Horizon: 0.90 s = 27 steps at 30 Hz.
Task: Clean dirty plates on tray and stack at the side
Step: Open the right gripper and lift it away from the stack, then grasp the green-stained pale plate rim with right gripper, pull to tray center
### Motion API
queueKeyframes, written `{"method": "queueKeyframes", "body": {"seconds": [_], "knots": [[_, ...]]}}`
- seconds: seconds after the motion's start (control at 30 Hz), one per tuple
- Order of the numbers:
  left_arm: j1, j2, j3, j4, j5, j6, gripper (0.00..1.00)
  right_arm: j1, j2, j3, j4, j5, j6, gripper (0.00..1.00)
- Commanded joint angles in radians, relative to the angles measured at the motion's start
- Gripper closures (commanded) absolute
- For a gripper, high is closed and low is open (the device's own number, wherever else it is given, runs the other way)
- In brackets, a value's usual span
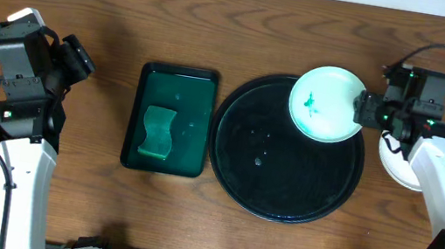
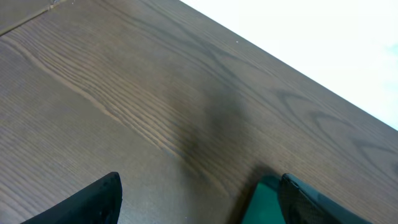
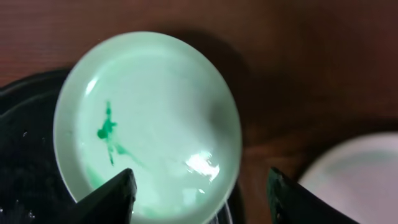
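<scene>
- A brown wooden table point(image 1: 108, 1) carries everything.
- The right claw point(image 1: 364, 109) stands open. Its fingers point(image 3: 118, 196) sit apart on either side of a smeared plate's point(image 1: 324, 104) near edge, pinching nothing.
- That plate lies just ahead of this claw, overlapping the black tray's point(image 1: 284, 187) rim with its green smear facing up.
- A second plate point(image 1: 393, 168) rests on the table just beside the same claw, off the tray.
- The left claw point(image 1: 82, 59) is open and empty, with the green tray point(image 1: 140, 112) and its sponge point(image 1: 157, 132) near it.
- The step in hand looks like setting up the dirty plate for wiping.
- Next, the left claw likely needs to fetch the sponge and rub the smear while the right steadies the plate.
</scene>
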Motion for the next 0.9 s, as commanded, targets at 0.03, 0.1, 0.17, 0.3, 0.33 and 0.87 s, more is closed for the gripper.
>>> {"method": "queueKeyframes", "body": {"seconds": [0.03,0.1,0.17,0.3,0.33,0.87], "knots": [[0.003,0.0,0.001,-0.002,-0.009,-0.001,0.2,0.007,0.024,0.015,0.028,0.04,-0.061,0.34],[0.003,0.0,0.001,-0.002,-0.009,-0.001,0.2,0.007,0.041,0.015,0.037,0.067,-0.066,0.33],[0.003,0.0,0.001,-0.002,-0.009,-0.001,0.2,0.007,0.07,0.015,0.048,0.072,-0.101,0.33],[0.003,0.0,0.001,-0.002,-0.009,-0.001,0.2,0.006,0.135,0.015,0.068,0.091,-0.125,0.36],[0.003,0.0,0.001,-0.002,-0.009,-0.001,0.2,0.005,0.153,0.015,0.07,0.117,-0.124,0.39],[0.003,0.0,0.001,-0.002,-0.009,-0.001,0.2,0.006,0.117,0.016,0.085,0.003,-0.008,0.99]]}}
